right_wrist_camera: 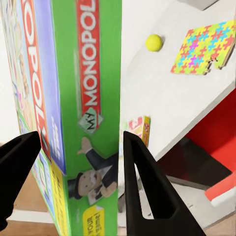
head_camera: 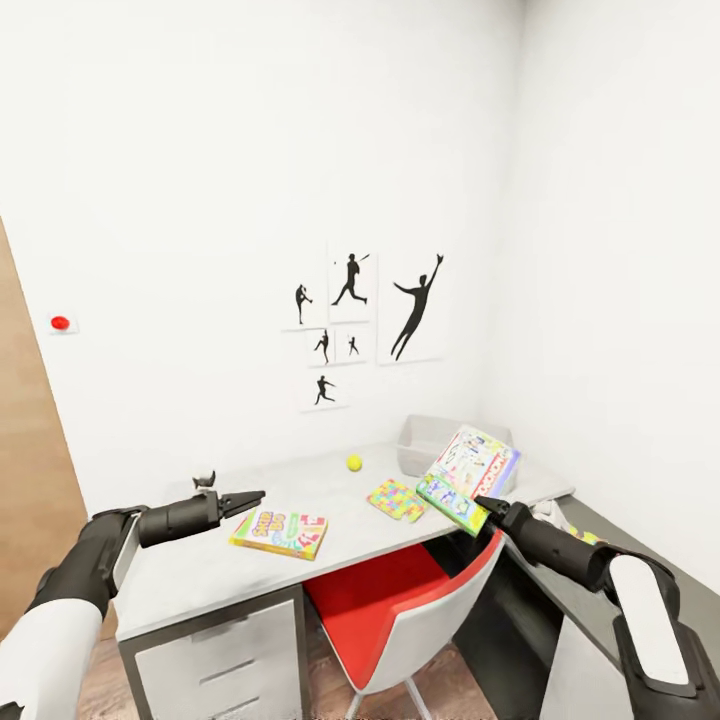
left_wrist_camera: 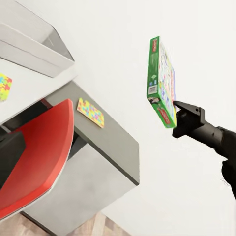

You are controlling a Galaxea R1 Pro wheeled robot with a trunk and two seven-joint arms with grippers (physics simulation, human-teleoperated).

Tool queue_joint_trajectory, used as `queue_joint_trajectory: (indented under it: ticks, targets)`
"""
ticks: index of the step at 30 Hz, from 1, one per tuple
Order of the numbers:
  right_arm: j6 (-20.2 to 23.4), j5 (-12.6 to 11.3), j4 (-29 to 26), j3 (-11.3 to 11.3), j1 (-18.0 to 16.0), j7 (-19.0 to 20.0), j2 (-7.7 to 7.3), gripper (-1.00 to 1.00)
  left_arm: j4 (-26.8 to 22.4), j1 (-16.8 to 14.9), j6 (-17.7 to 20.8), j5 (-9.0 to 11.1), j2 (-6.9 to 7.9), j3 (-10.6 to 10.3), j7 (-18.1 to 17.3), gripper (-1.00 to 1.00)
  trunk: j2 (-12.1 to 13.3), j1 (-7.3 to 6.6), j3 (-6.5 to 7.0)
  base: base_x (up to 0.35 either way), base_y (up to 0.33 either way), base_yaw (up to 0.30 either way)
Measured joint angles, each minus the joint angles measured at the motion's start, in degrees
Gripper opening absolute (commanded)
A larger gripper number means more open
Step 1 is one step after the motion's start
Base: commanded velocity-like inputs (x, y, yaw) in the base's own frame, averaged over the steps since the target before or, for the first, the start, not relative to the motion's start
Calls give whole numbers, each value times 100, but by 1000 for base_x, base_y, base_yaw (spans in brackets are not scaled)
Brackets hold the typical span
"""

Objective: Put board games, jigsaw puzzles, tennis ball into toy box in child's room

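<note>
My right gripper (head_camera: pixel 484 505) pinches the Monopoly box (head_camera: pixel 467 476) above the table's (head_camera: pixel 200 570) right end, near the grey toy box (head_camera: pixel 422 442). Left gripper (head_camera: pixel 252 497) is spread, empty. The Skip-Bo box (head_camera: pixel 280 532), ball (head_camera: pixel 354 462) and a puzzle (head_camera: pixel 397 499) still lie on the table.

- White-green board game (head_camera: pixel 467 478): lifted off the table (head_camera: pixel 220 570), tilted, just before the toy box (head_camera: pixel 432 441).
- Skip-Bo game (head_camera: pixel 280 532): flat on table.
- Tennis ball (head_camera: pixel 354 462): on table.
- Two puzzles: one (head_camera: pixel 397 499) on the pale top, one (left_wrist_camera: pixel 90 112) on the dark section.
</note>
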Motion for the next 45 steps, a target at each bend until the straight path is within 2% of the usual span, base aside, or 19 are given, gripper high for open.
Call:
queue_joint_trajectory:
  ticks: [6, 11, 12, 14, 16, 19, 20, 21, 22, 24, 27, 30, 41, 45]
  targets:
    - [75, 28, -4, -71, -85, -11, -29, -100, 1, 44, 14, -12, 46, 21, -12, 100, 0, 0, -57, 0, 0, 65]
    - [74, 55, 114, -52, -313, -27, -155, -100, -24, 62, 128, -22, 70, 27, 19, 100, 0, 0, -104, 0, 0, 65]
    - [74, 88, 187, -49, -362, -56, -159, -100, -26, 54, 177, -28, 132, 26, 25, 100, 1, 0, -113, 0, 0, 65]
    - [85, 112, 515, -45, -599, -197, -173, -100, -28, 26, 363, -35, 372, 26, 23, 100, 0, 0, -132, 0, 0, 65]
    - [95, 105, 723, -48, -768, -290, -184, -100, -28, 11, 493, -37, 490, 27, 22, 100, 0, 0, -150, 0, 0, 65]
    - [102, 100, 942, -54, -1154, -418, -238, -100, -29, 1, 672, -44, 621, 19, 38, 100, 0, 0, -178, 0, 0, 65]
    - [106, 132, 1039, -47, -1388, -493, -253, -100, -28, -1, 711, -45, 684, 18, 41, 100, 1, 0, -187, 0, 0, 65]
    - [99, 41, 1137, -40, -1556, -558, -256, -100, -28, -2, 729, -46, 726, 17, 41, 100, 0, 0, -197, 0, 0, 65]
    - [105, 102, 1305, -37, -1736, -665, -263, -100, -30, -6, 749, -42, 768, 17, 40, 100, 0, 0, -206, 0, 0, 65]
    - [109, 123, 1495, -48, -1869, -763, -283, -100, -37, -9, 753, -36, 796, 17, 39, 100, 0, 0, -226, 0, 0, 65]
    - [122, 149, 1690, -64, -1915, -813, -430, -100, -45, -11, 754, -37, 810, 17, 40, 100, 0, 0, -254, 0, 0, 36]
    - [120, 69, 1730, -66, -1898, -821, -495, -100, -46, -17, 755, -33, 808, 17, 39, 100, 0, 0, -282, 0, 0, 8]
    - [137, 51, 1638, -75, -1872, -822, -534, -100, -236, -37, 763, -24, 805, 3, 3, 100, 0, 0, -380, 0, 0, 1]
    - [133, 36, 1264, -60, -1854, -823, -534, -100, -333, -38, 766, -22, 812, 8, -5, 100, -1, 0, -386, 0, 0, 0]
